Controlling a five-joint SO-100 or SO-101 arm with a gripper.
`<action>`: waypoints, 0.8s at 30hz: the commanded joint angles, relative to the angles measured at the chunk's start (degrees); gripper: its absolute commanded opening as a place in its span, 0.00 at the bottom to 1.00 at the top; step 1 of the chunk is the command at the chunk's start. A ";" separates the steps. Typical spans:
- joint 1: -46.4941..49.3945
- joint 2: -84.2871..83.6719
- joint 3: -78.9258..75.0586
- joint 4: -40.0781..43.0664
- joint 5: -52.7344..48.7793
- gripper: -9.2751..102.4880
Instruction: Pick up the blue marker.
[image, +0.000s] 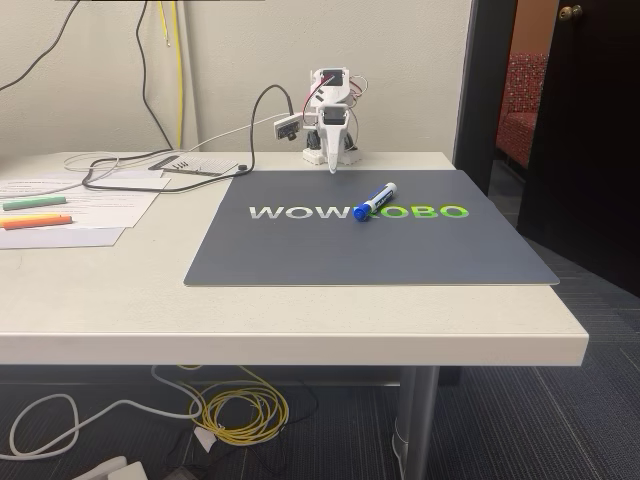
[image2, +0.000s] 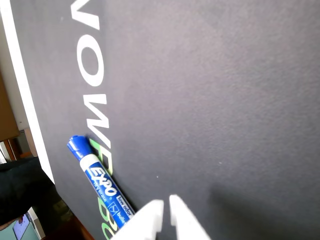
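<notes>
Office corner, pale bench carrying a dark mat; one blue marker lies mid-mat toward the back edge. One tool, tips nearly together, empty, hangs near the marker's barrel. Approach step: next, spread and straddle it. One green highlighter and one orange highlighter by the left edge.

The blue marker is lying alone on the dark mat, with bare mat showing all around it. The highlighters are lying close together, at left in the fixed view.
</notes>
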 joint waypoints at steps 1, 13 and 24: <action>-0.18 3.43 0.09 0.18 0.26 0.08; 0.62 3.43 -0.79 -2.72 -0.79 0.08; 1.41 3.34 -5.54 -4.83 -11.78 0.08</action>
